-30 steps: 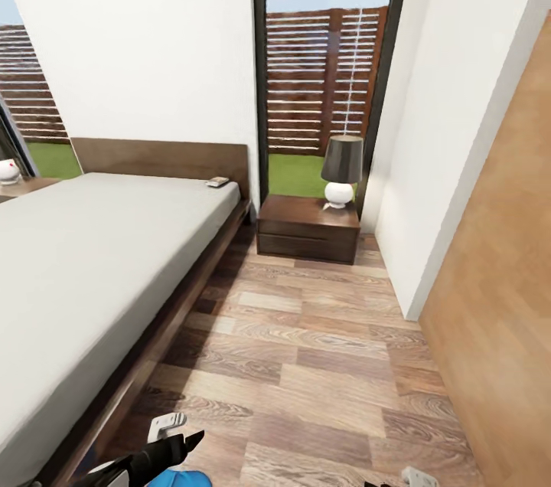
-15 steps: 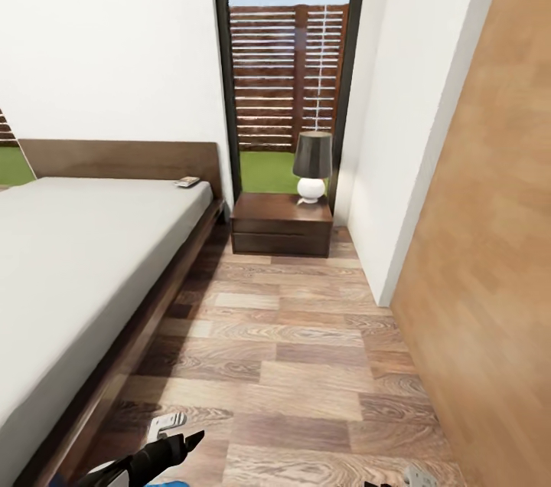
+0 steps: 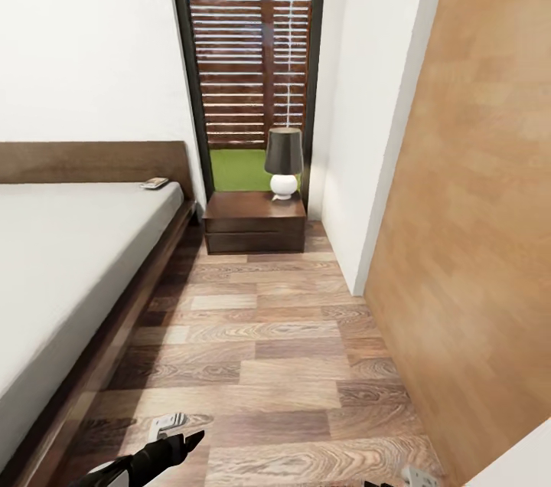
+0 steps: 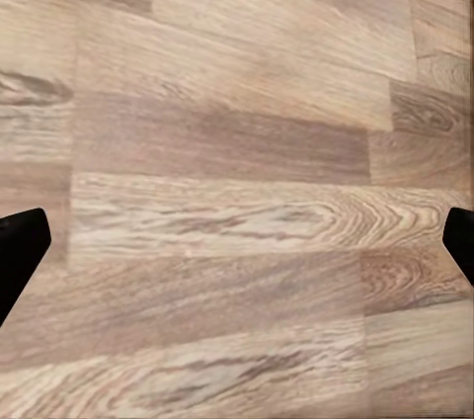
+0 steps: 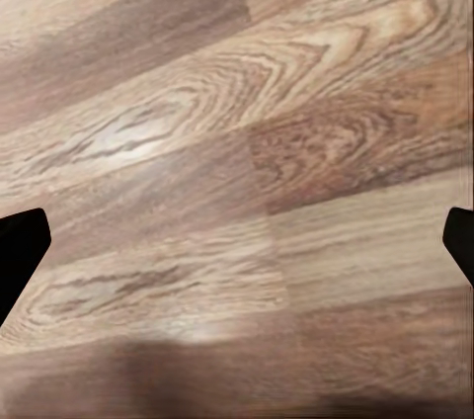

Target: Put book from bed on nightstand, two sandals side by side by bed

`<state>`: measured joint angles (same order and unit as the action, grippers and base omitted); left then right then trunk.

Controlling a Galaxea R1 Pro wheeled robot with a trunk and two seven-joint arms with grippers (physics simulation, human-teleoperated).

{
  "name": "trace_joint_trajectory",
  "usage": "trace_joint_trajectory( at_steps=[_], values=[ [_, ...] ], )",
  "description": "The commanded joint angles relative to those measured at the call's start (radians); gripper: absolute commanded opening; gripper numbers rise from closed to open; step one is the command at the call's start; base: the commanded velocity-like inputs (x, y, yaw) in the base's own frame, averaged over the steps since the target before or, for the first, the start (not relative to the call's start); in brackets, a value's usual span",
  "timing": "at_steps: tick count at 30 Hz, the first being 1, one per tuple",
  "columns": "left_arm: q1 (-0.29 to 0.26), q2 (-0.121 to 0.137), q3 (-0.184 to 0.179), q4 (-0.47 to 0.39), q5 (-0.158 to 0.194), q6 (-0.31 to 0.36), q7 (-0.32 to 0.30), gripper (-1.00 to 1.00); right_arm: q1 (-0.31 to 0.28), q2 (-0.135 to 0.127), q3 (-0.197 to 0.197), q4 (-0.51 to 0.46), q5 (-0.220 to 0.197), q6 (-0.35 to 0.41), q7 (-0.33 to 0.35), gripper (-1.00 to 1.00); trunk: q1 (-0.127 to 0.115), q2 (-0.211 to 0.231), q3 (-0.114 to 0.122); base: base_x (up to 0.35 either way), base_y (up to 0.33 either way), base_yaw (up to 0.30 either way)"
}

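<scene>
Head view: the bed runs along the 9 o'clock side of the bedroom, with the book lying on the mattress by the headboard at about 11 o'clock. A nightstand carrying a dark-shaded lamp stands at 12 o'clock below the tall window. Over the plank floor, the left end effector and the right end effector both hang released, fingers spread wide on nothing.
</scene>
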<state>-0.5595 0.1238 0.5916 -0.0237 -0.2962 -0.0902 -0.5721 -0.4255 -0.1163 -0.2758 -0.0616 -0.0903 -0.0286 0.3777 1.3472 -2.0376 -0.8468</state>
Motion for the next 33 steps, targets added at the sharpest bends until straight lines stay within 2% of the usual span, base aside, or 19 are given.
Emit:
trace_joint_trajectory(
  at_steps=[1, 14, 27, 33],
  values=[
    [0.0, 0.0, 0.007, 0.001, -0.011, -0.006, -0.002, 1.0, -0.001, 0.0, 0.001, 0.002, -0.009, -0.002, 0.004, 1.0, 0.0, 0.0, -0.002, 0.0, 0.0, -0.241],
    [0.0, 0.0, 0.007, 0.001, -0.011, -0.006, -0.002, 1.0, -0.001, 0.0, 0.001, 0.005, -0.009, -0.001, 0.004, 1.0, 0.0, 0.0, -0.011, 0.0, 0.0, -0.204],
    [0.0, 0.0, 0.007, 0.001, -0.011, -0.006, -0.002, 1.0, -0.001, 0.0, 0.001, 0.011, -0.006, -0.001, 0.007, 1.0, 0.0, 0.0, -0.012, 0.006, 0.0, -0.016],
    [0.0, 0.0, 0.007, 0.001, -0.011, -0.006, -0.002, 1.0, -0.001, 0.001, 0.001, 0.011, -0.006, -0.001, 0.006, 1.0, 0.0, 0.0, -0.012, 0.229, 0.0, 0.0]
  ],
)
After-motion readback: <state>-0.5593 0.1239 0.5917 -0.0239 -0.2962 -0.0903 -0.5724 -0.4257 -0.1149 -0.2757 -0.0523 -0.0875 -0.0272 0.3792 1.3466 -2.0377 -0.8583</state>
